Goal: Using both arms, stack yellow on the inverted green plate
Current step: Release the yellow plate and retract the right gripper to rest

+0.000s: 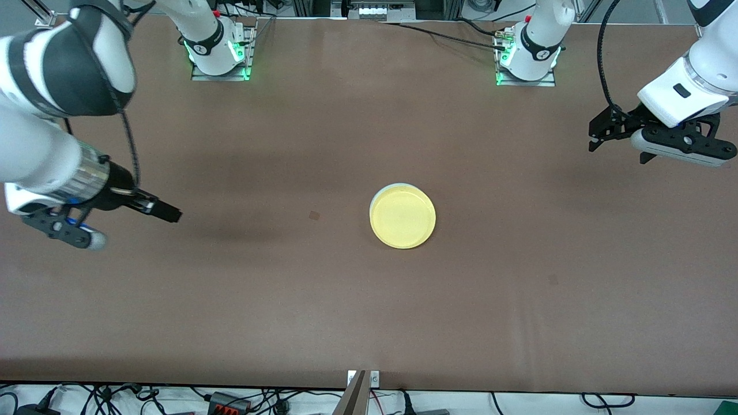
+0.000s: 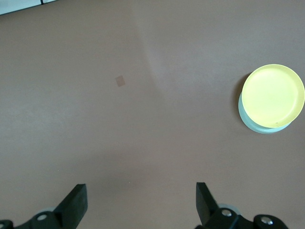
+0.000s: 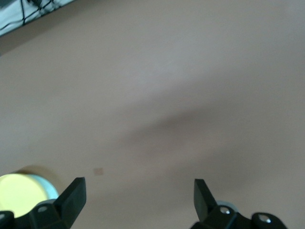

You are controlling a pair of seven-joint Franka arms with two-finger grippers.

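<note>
1. We see two grippers, both released and holding nothing; the left gripper (image 1: 599,134) hangs over bare table at the left arm's end, its fingers (image 2: 76,202) spread wide.
2. The right gripper (image 1: 167,213) hangs over bare table at the right arm's end, its fingers (image 3: 74,193) likewise wide apart.
3. We count two plates; one yellow (image 1: 402,218) plate lies on one green plate (image 1: 381,193), near the middle of the table (image 1: 519,300), well apart from both grippers.
4. Only a thin mint edge of the green plate shows, on the side toward the robots' bases.
</note>
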